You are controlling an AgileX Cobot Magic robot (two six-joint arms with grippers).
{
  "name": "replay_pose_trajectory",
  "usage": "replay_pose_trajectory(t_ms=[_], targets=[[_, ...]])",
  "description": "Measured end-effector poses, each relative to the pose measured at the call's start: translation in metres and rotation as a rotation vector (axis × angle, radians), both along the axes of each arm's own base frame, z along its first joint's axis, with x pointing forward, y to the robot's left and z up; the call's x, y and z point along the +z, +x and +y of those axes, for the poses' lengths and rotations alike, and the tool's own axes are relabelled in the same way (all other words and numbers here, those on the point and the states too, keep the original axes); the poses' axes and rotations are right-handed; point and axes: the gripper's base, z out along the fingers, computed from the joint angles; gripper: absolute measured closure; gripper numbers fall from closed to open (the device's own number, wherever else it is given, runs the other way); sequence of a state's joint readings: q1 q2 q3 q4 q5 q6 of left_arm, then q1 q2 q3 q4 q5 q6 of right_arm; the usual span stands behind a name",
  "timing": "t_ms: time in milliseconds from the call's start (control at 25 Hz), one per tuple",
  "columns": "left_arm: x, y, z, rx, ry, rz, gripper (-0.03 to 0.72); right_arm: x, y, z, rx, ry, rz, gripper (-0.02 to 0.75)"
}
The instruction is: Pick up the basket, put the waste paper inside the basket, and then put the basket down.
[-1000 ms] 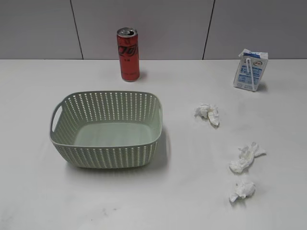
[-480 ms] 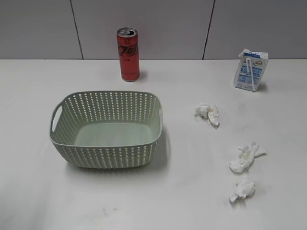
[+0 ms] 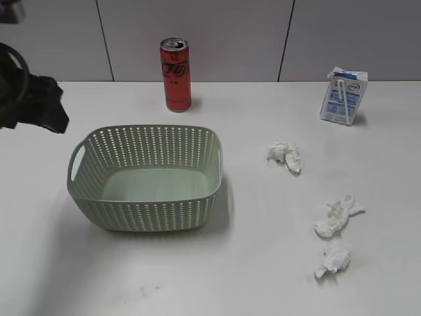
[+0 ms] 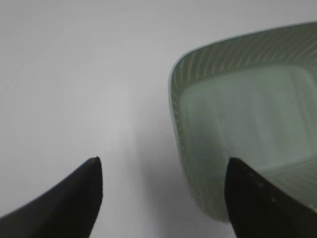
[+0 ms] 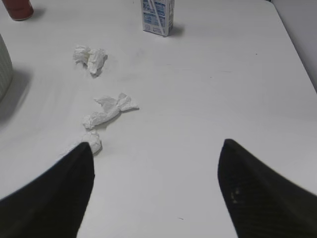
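The pale green basket (image 3: 146, 176) stands empty on the white table, left of centre; its corner also shows in the left wrist view (image 4: 242, 124). Three white waste paper wads lie to its right: one far (image 3: 284, 156), one middle (image 3: 336, 216), one near (image 3: 332, 261). They also show in the right wrist view (image 5: 90, 58) (image 5: 110, 110) (image 5: 93, 141). My left gripper (image 4: 161, 171) is open and empty, above the table just left of the basket's end; its arm (image 3: 29, 99) shows at the exterior view's left edge. My right gripper (image 5: 156, 148) is open and empty, right of the wads.
A red drink can (image 3: 175, 74) stands behind the basket near the wall. A blue-and-white milk carton (image 3: 343, 96) stands at the back right, also in the right wrist view (image 5: 157, 16). The table's right edge (image 5: 297, 49) runs well to the right of the carton.
The left arm has come into the exterior view at the upper left, beside the basket's left handle. The basket and wads have not moved.
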State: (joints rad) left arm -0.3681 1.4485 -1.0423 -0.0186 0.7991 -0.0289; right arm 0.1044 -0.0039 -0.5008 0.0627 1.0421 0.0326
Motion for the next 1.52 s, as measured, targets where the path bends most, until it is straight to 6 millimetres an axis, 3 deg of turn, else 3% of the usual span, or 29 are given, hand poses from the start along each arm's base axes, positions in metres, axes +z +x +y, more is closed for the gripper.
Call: replay_pose_trajectory(t_ms=[160, 440, 520, 640, 880, 960, 1160, 1400, 1520], targets=[[-0.04, 0.025, -0.011, 0.051, 0.018, 0.126, 0.104, 0.0, 0.0, 0.0, 0.0, 0.0, 0.0, 0.15], [-0.094, 0.04, -0.023, 0.074, 0.033, 0.254, 0.109, 0.0, 0.0, 0.0, 0.0, 0.0, 0.001, 0.15], [-0.1, 0.042, -0.025, 0.089, 0.013, 0.264, 0.136, 0.0, 0.0, 0.0, 0.0, 0.0, 0.001, 0.15], [-0.106, 0.044, -0.028, 0.104, -0.007, 0.273, 0.244, 0.0, 0.0, 0.0, 0.0, 0.0, 0.001, 0.15], [-0.105, 0.045, -0.028, 0.108, -0.018, 0.261, 0.606, 0.0, 0.0, 0.0, 0.0, 0.001, 0.001, 0.15], [-0.105, 0.045, -0.028, 0.109, -0.018, 0.261, 0.66, 0.0, 0.0, 0.0, 0.0, 0.001, 0.001, 0.15], [-0.096, 0.041, -0.029, 0.132, -0.06, 0.278, 0.682, 0.0, 0.0, 0.0, 0.0, 0.0, 0.001, 0.15], [-0.048, 0.031, -0.012, 0.173, -0.134, 0.204, 0.682, 0.0, 0.001, 0.0, 0.001, 0.0, 0.006, 0.15], [-0.031, 0.023, -0.003, 0.172, -0.122, 0.191, 0.683, 0.006, 0.015, 0.003, 0.005, 0.006, 0.06, 0.15]])
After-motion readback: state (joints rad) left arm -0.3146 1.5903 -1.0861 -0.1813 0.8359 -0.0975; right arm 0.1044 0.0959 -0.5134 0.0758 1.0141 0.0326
